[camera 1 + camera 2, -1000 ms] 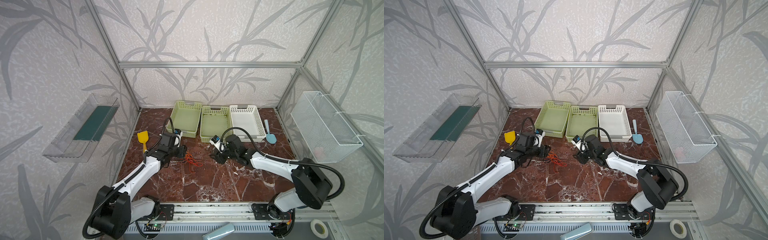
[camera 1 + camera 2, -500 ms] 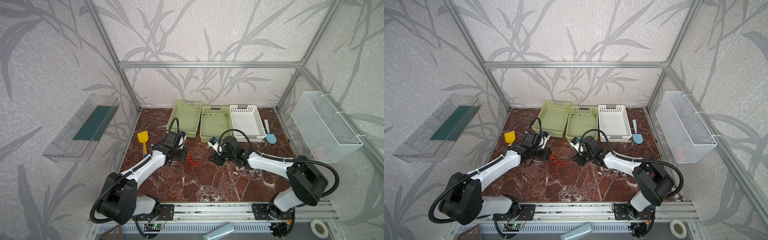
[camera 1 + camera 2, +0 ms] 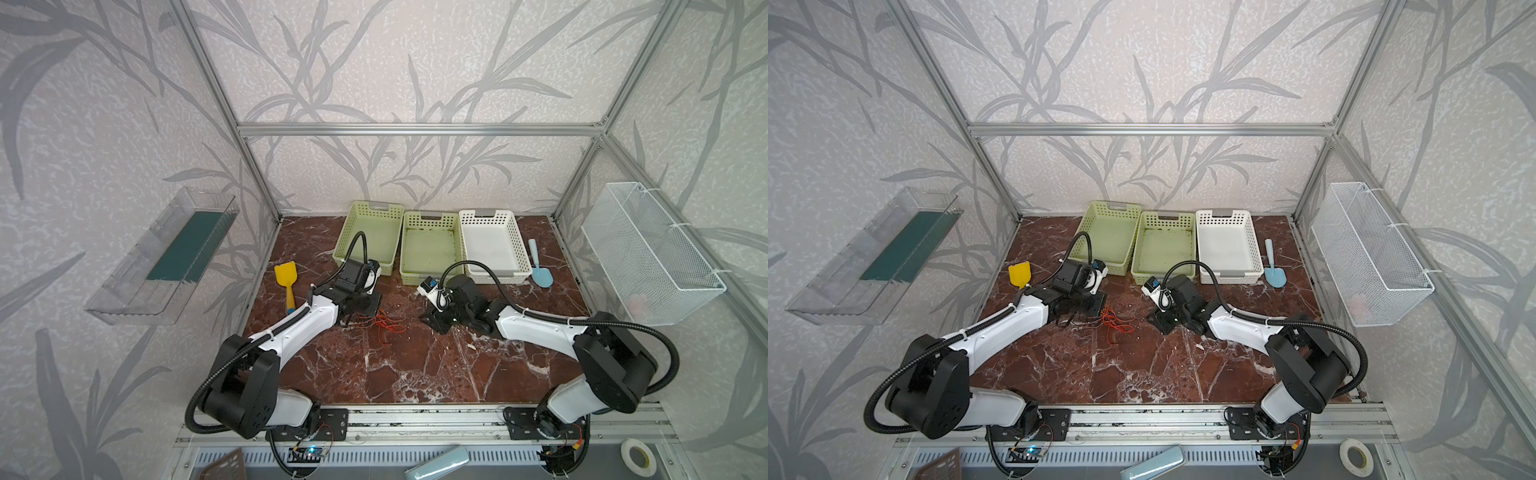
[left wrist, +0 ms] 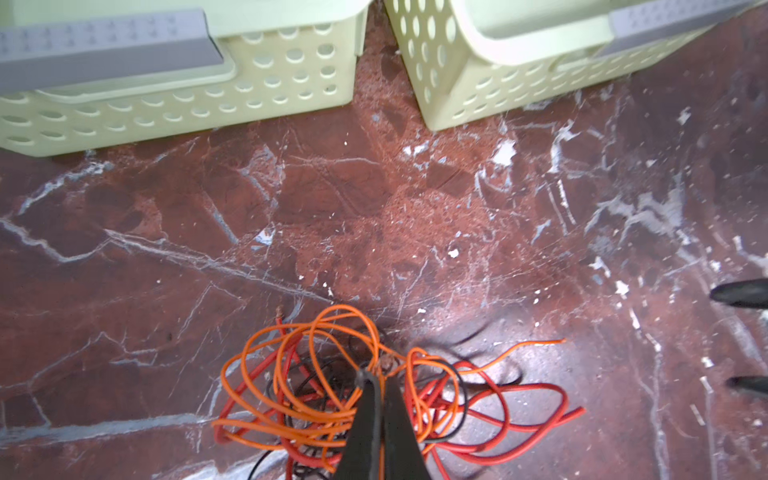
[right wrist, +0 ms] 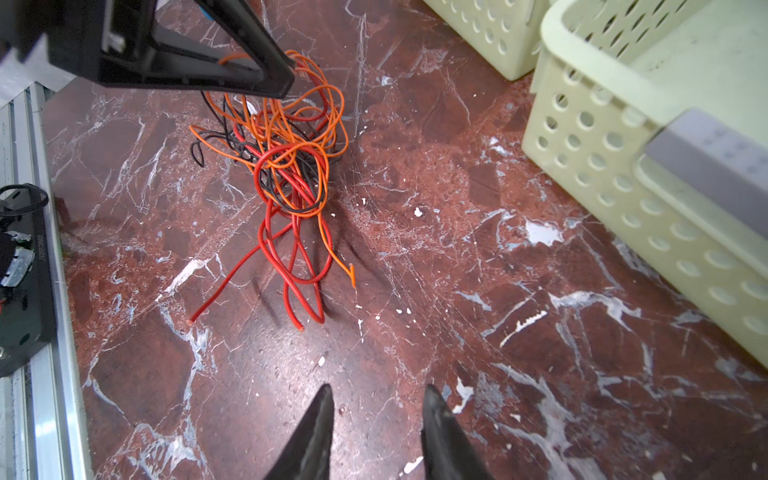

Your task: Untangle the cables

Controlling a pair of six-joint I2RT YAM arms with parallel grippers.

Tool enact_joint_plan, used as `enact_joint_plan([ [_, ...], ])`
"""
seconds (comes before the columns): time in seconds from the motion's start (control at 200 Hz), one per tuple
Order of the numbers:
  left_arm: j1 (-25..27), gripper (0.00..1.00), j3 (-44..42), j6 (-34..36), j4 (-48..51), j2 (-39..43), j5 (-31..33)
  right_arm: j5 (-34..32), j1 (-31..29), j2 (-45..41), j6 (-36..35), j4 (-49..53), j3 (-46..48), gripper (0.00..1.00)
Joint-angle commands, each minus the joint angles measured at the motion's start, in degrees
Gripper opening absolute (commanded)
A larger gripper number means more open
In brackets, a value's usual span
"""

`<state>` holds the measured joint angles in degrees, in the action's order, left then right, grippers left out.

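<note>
Starting at the left of the counter point(image 3: 415, 365), a yellow scraper point(image 3: 286, 276) lies well clear of the work, so you can ignore it. Just to its right, your left hand point(image 4: 376, 376) is closed, its tips pinched together on the orange cable point(image 4: 343, 307) at the top of the heap. That looks like a sensible anchor, since orange makes most of the upper loops and a grip there lets the rest hang or drag free. The cables point(image 5: 291, 166) sit in one tangled clump near the middle of the counter, directly under and around that left hand, in front of the green baskets point(image 3: 376, 206). The black cable point(image 5: 194, 150) threads through the core. The red cable point(image 5: 297, 249) trails out of the clump toward your right arm, its ends lying loose on the stone. Those loose red ends are probably the easiest thing to take next, because they are already outside the knot. Further right, your right hand point(image 5: 379, 390) hovers low over bare counter, well apart from the clump, its jaws parted with nothing between them. It points at the red ends, presumably to pull against the left hand's hold. At the far right a blue scoop point(image 3: 542, 276) lies beside the white basket point(image 3: 490, 214), out of the way.
</note>
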<state>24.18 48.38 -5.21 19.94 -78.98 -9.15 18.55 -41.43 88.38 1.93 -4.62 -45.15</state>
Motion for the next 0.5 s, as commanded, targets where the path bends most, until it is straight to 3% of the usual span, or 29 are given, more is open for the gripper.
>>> enact_joint_plan([
  [0.0, 0.8, 0.0, 1.8, -1.3, -2.4, 3.5, -2.8, 0.7, -0.3, -2.3, -0.1, -1.2, 0.6, 0.36],
  [0.265, 1.8, 0.0, 3.2, -4.7, -6.6, 9.2, -8.7, 5.9, -0.3, -5.0, 1.2, -6.5, 0.9, 0.41],
  [0.495, 2.2, 0.0, 4.7, -11.2, -12.4, 11.6, -10.3, 10.6, -1.2, -6.0, 5.1, -21.4, 3.9, 0.47],
])
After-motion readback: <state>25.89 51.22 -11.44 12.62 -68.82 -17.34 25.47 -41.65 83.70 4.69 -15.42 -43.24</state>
